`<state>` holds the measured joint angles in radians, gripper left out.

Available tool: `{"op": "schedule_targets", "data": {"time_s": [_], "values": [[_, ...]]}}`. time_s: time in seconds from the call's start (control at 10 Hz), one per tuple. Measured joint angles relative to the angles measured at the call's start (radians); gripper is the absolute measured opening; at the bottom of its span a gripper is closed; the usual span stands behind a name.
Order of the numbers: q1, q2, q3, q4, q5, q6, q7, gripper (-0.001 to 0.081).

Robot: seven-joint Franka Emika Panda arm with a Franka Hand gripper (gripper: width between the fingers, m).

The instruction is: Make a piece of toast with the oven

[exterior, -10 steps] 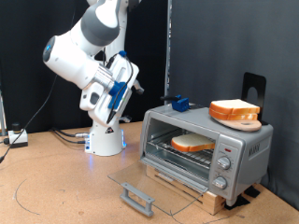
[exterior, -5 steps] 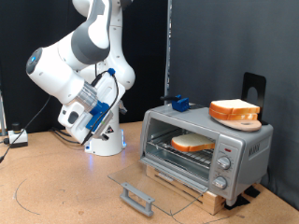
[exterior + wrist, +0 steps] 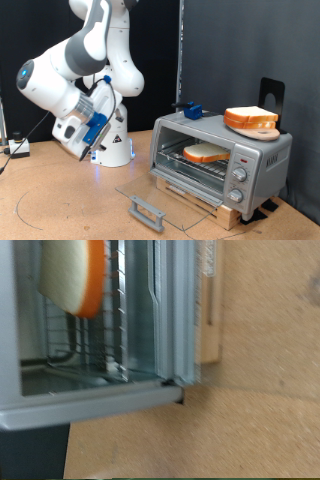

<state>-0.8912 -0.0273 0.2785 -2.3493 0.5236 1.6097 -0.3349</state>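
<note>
Gripper point(image 3: 70, 140) sits far left of oven point(image 3: 222, 160), well apart; open. Piece of toast point(image 3: 205, 153) on rack inside, door point(image 3: 150, 200) down.

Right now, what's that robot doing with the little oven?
The oven sits with its glass door folded down flat, and a piece of toast lies on the wire rack inside. Two more slices sit in a wooden dish on top. The arm is off to the exterior view's left, away from the oven, touching nothing. Its gripper is open; the wrist view just looks into the open oven at the toast.
</note>
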Motion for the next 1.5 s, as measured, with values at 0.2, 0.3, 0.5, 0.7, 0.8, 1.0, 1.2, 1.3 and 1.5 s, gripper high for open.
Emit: {"op": "schedule_targets", "data": {"time_s": [0.2, 0.3, 0.5, 0.7, 0.8, 1.0, 1.2, 1.3, 1.5], "values": [[-0.02, 0.053, -0.022, 0.017, -0.033, 0.059, -0.017, 0.0804], [-0.027, 0.084, -0.031, 0.032, -0.04, 0.072, -0.029, 0.0804], [-0.037, 0.136, -0.042, 0.065, -0.039, 0.084, -0.051, 0.0804], [-0.037, 0.137, -0.042, 0.063, -0.039, 0.08, -0.057, 0.0804], [-0.037, 0.145, -0.042, 0.062, -0.015, 0.092, -0.084, 0.0804], [-0.037, 0.205, -0.041, 0.075, 0.018, 0.128, -0.117, 0.0804], [-0.027, 0.299, -0.039, 0.118, -0.012, 0.094, -0.061, 0.0804], [-0.02, 0.366, -0.039, 0.178, -0.038, 0.039, -0.019, 0.0804], [-0.022, 0.361, -0.039, 0.16, -0.003, 0.098, -0.076, 0.0804]]}}
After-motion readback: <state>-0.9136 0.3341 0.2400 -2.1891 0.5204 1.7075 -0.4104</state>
